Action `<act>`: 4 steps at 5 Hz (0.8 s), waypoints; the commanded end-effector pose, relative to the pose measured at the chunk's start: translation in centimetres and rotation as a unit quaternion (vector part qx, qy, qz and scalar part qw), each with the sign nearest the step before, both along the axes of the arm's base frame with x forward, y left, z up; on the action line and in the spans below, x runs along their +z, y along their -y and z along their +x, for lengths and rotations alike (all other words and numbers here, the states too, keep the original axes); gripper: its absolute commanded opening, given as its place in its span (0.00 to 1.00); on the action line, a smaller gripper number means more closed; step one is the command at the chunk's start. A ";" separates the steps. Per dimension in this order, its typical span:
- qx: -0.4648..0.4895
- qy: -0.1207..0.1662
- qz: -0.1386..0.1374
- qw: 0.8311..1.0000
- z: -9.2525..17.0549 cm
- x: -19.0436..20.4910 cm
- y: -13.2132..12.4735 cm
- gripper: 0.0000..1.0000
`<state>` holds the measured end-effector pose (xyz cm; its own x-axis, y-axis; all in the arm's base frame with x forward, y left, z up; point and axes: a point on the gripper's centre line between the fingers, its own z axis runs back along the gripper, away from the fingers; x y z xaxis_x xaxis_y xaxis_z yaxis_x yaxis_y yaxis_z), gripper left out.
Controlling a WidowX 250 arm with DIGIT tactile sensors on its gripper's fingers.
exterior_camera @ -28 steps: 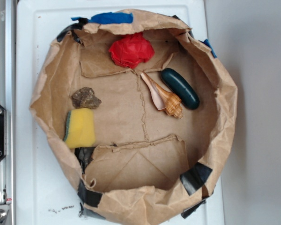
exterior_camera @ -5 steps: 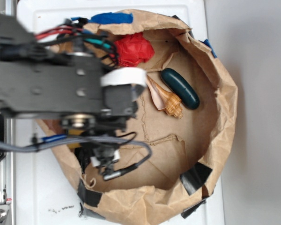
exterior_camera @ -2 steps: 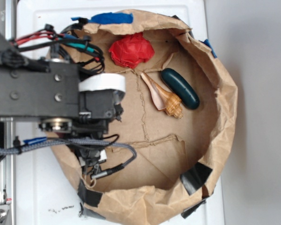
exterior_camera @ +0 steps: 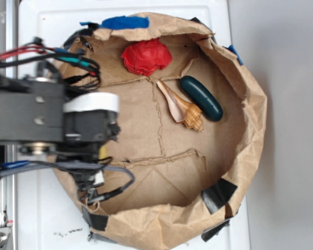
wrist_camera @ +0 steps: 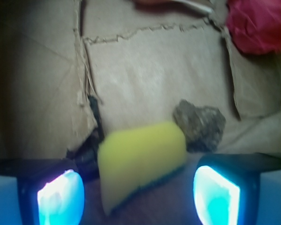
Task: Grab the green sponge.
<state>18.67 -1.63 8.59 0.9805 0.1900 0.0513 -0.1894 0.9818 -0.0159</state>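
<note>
Gripper (wrist_camera: 138, 197) spread wide, pads (wrist_camera: 214, 196) glowing blue on either side of the sponge (wrist_camera: 143, 159), not touching it. Sponge lying yellow face up on the floor of the paper bag (wrist_camera: 154, 79), dark-green layer along its lower edge, tilted. Rock (wrist_camera: 200, 124) touching the sponge's far right corner. Red crumpled paper (wrist_camera: 258, 26) well beyond the rock, near the bag's wall. From above, arm (exterior_camera: 47, 117) covering most of the sponge; shell (exterior_camera: 181, 108) and dark-green capsule (exterior_camera: 200, 98) side by side, well apart from the arm.
</note>
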 end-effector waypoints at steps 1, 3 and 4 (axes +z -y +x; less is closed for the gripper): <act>0.026 0.047 -0.004 0.999 -0.2 -1.0 2.7 1.00; 0.038 0.040 0.000 0.998 -0.2 -1.1 2.4 1.00; 0.049 0.037 -0.005 0.998 -0.4 -0.7 2.2 1.00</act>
<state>17.96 -3.30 7.39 0.9501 0.2942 0.1035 -0.2934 0.9557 -0.0225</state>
